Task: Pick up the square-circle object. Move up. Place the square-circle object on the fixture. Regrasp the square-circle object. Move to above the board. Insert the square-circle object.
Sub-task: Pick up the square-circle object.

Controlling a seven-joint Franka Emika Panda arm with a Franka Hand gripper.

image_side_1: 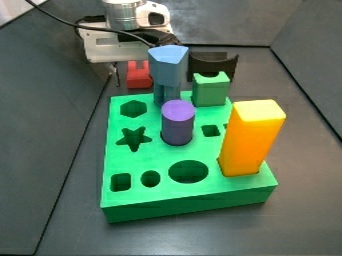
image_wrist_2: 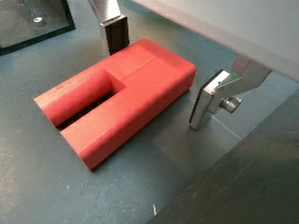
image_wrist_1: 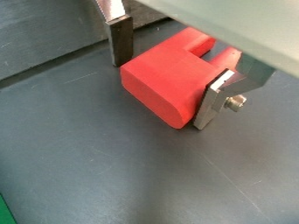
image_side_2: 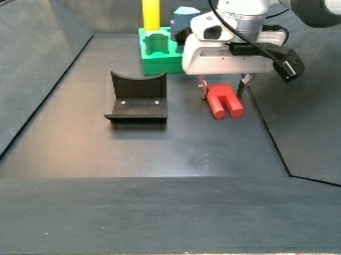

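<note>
Peg (image_wrist_2: 114, 96) lies flat on my desk (image_wrist_2: 222, 188) between the end effector's (image_wrist_2: 159, 74) spread, non-touching fingers (image_wrist_2: 208, 98).

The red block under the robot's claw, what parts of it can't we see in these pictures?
- Square-circle object, side view: mostly visible behind the board and the blue peg.
- Its far end, wrist view: covered by the gripper body.
- Its underside: hidden in every view, lying on the floor.
- Gripper, side view: fingertips too small to tell whether they touch it.
</note>
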